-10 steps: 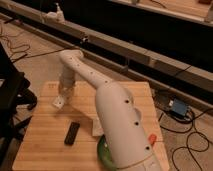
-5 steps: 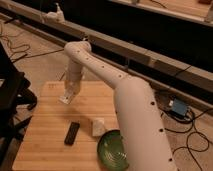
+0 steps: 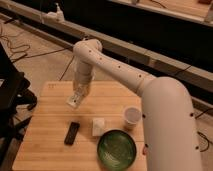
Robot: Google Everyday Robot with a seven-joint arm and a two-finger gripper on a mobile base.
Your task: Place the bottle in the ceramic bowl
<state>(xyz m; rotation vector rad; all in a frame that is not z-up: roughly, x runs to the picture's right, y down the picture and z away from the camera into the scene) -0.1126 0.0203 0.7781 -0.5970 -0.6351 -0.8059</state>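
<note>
Gripper: the gripper [image 3: 76,98] hangs pointing down from the wrist over the far left part of the wooden table [image 3: 45,125].
Jaws: drawn fully together, with no gap showing between them.
Held item: the bottle [image 3: 73,101], small and white, sits pinched at the gripper's tip, slightly tilted.
Bottle height: how high it is over the boards, or whether its lower end touches the wood, cannot be told.
Arm: the white arm [image 3: 115,72] rises from the near right corner, runs up and to the left to a bend above the table's far edge, then drops straight down to the gripper.
Ceramic bowl: the ceramic bowl [image 3: 116,150], dark green and glossy with pale rings inside, stands near the front edge of the table, to the right of centre, with nothing in it.
Bottle to bowl: well apart, the bottle toward the far left and the bowl toward the near right.
White block: a white block [image 3: 98,126] lies between them, just beside the bowl's far left rim.
Cup: a translucent cup [image 3: 132,116] stands upright just beyond the bowl, close to the arm.
Remote: a black remote [image 3: 72,133] lies flat on the boards, nearer the front than the gripper and left of the block.
</note>
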